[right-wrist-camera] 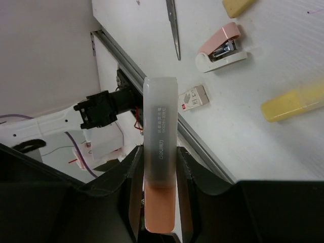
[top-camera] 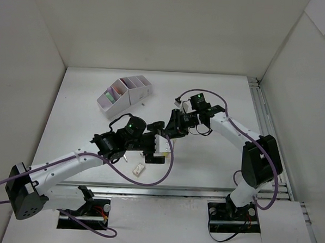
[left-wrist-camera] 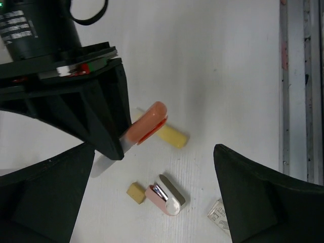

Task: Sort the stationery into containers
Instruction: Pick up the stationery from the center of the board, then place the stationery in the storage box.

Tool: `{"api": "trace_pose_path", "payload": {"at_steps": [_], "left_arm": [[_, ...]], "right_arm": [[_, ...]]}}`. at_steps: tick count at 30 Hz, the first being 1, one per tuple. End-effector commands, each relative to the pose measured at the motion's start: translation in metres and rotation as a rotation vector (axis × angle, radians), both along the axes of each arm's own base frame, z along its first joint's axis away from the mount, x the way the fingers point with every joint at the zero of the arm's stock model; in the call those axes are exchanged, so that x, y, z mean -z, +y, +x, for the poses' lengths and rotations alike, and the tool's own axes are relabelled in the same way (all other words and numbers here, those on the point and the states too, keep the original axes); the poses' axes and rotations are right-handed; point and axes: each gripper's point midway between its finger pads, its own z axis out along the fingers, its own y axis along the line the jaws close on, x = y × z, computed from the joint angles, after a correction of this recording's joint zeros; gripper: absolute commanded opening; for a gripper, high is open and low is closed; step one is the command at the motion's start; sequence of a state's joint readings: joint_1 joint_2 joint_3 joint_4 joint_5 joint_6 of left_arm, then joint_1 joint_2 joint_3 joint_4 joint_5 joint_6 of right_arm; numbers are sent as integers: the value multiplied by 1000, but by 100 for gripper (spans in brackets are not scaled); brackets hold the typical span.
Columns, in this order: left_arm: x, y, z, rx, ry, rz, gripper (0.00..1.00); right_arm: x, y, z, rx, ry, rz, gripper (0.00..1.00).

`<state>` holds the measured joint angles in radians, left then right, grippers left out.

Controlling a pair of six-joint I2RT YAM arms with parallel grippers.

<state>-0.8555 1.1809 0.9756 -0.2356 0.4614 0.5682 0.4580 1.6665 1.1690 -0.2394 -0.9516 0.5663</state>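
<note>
**Layout.** The organizer [top-camera: 126,92] stands near the far edge of the table [top-camera: 218,97], left of centre. Loose stationery lies around mid-table, toward the near edge.

**Left gripper** [left-wrist-camera: 154,152]. The jaws are spread wide and hold nothing. It hangs over the loose items, just beside the right gripper.

**Right gripper** [right-wrist-camera: 160,157]. The jaws pinch an orange highlighter [right-wrist-camera: 160,101] across its body, with the clear cap end sticking out past the fingertips. In the left wrist view the highlighter crosses over a yellow highlighter [left-wrist-camera: 172,135] lying on the table.

**Step in hand (judged).** Hand the orange highlighter to the left gripper.
1. Lift it well clear of the items below before moving sideways.
2. Bring the left gripper's open jaws to the highlighter and close them on it before the right lets go.

**Also on the table:** a pink stapler [right-wrist-camera: 223,48], a sleeved eraser [right-wrist-camera: 193,96] and scissors [right-wrist-camera: 173,25].

**Markings.** The highlighter cap carries small dark print, and the eraser sleeve has a red and black label. Neither can be read.
</note>
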Motion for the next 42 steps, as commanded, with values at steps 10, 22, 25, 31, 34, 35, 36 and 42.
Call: {"api": "trace_pose_path", "payload": {"at_steps": [10, 22, 25, 31, 34, 35, 36, 42], "left_arm": [[-15, -25, 37, -72, -266, 155, 92], [-29, -23, 24, -90, -348, 170, 83], [-41, -15, 17, -92, -361, 122, 83], [-34, -18, 18, -67, -385, 135, 83], [-29, -26, 19, -36, -381, 152, 83], [-27, -28, 19, -27, -380, 157, 83], [-27, -30, 19, -19, -381, 157, 83], [-27, -39, 21, 26, -394, 183, 78]], "right_arm": [[-44, 17, 1, -45, 2, 112, 4], [-33, 6, 18, -3, 9, 98, 3], [-34, 3, 21, 3, 1, 103, 3], [-43, 4, 20, 0, -31, 105, 3], [-44, 7, 18, -6, -34, 105, 3], [-43, 8, 17, -8, -29, 104, 3], [-42, 9, 17, -9, -28, 104, 3], [-47, 12, 18, -17, -42, 108, 3]]}}
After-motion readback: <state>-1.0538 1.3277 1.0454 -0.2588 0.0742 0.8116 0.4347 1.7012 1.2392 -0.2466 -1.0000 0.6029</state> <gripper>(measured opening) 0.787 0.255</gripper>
